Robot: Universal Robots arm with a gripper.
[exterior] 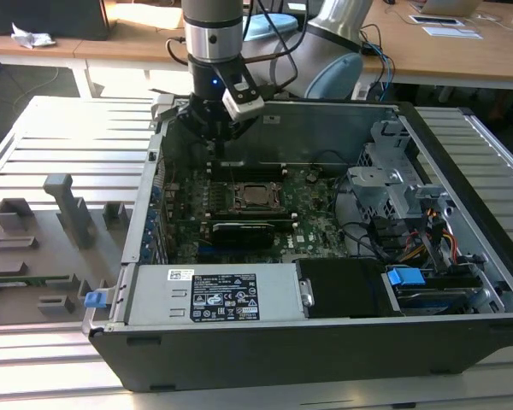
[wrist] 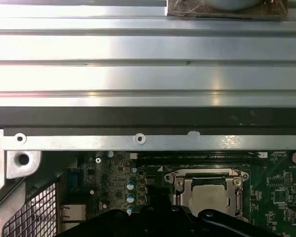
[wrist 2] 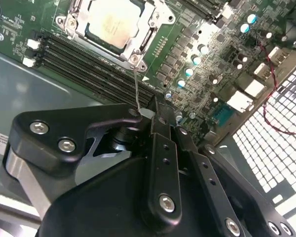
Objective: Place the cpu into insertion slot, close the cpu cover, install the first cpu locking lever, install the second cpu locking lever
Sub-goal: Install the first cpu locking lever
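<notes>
The gripper (wrist 2: pixel 153 109) has its two black fingers drawn together on the free end of a thin wire lever (wrist 2: pixel 137 84). The wire rises steeply from one corner of the socket's metalwork and ends right at the fingertips. In the exterior view the gripper hangs in the upper middle of the frame, just inside the grey back wall of the open computer case (exterior: pixel 325 128) and above the far edge of the green board.

The chip (wrist 2: pixel 111 22), pale and silvery, lies flat in the socket (exterior: pixel 236 198). The cover (wrist 2: pixel 149 34), a thin metal frame, is folded down around the chip, whose top shows through the window. In the exterior view the socket sits near the middle of the frame, a little below the gripper.

Long black memory slots (wrist 2: pixel 89 64) run alongside the socket, between it and the gripper. A metal power supply box (exterior: pixel 214 295) with a white label fills the lower middle of the exterior view. A drive cage (exterior: pixel 393 184) with cables stands at the exterior view's right. The case rests on a slatted grey table (exterior: pixel 68 128), and grey plastic holders (exterior: pixel 61 201) lie on that table at the exterior view's left
</notes>
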